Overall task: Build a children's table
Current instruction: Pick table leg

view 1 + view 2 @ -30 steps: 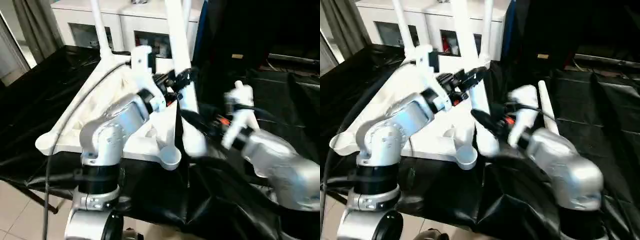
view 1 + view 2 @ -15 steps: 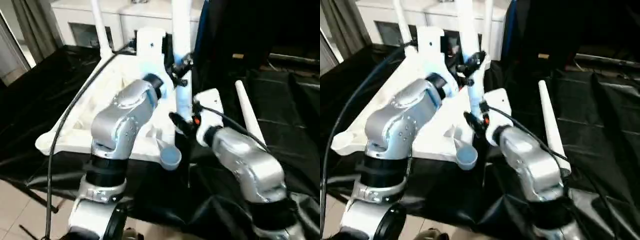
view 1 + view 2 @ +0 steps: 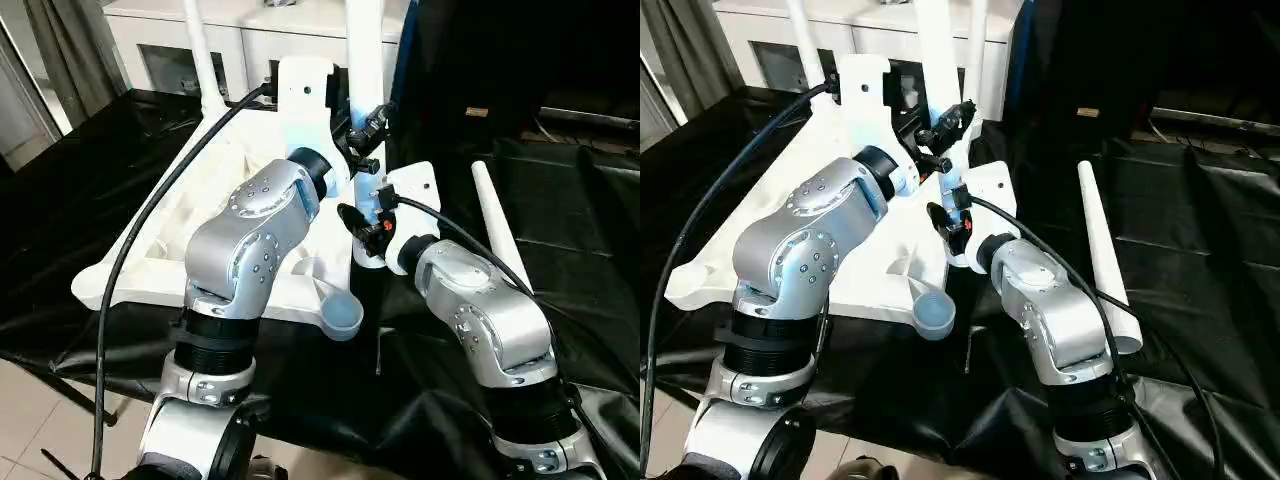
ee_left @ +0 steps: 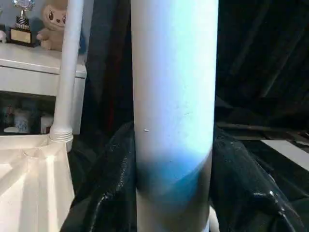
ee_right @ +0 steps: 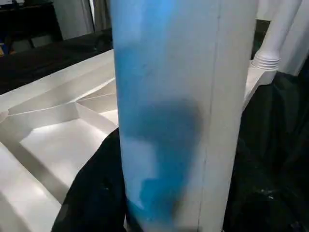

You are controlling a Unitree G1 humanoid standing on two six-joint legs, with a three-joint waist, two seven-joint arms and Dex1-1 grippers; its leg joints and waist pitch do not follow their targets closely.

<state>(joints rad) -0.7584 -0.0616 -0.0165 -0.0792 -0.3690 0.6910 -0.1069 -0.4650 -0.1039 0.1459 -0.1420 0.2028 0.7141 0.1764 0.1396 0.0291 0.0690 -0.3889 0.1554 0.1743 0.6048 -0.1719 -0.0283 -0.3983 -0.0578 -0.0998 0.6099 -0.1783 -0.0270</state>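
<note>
Left gripper [image 3: 362, 138], at centre frame, is closed about halfway round an upright leg [image 3: 364, 50], one black finger on each side of the tube. A second ago that leg leaned towards the lower right; now it stands nearly straight.

At the upper left, a far leg [image 3: 198, 55] stands in its corner of the top [image 3: 170, 250], which lies ribbed side up on the black cloth [image 3: 60, 200]. A second far leg [image 3: 978, 40] stands just behind the held one. The near socket [image 3: 343, 315], at lower centre, is empty.

Just below the left gripper, the right gripper [image 3: 364, 224] is pressed up against the same leg. A second ago it hung only a little out to the right, close to the tube, so this is a small change. Whether it has clamped on I cannot tell (the wrist view has the tube right up close, nothing more).

Right of centre, a loose leg [image 3: 497, 235] lies flat on the cloth, apart from the top.

My reading is that both arms now steady one leg for seating or turning. Its foot is hidden, so I cannot tell whether it is in a socket. Two legs look left to fit, this one included.
</note>
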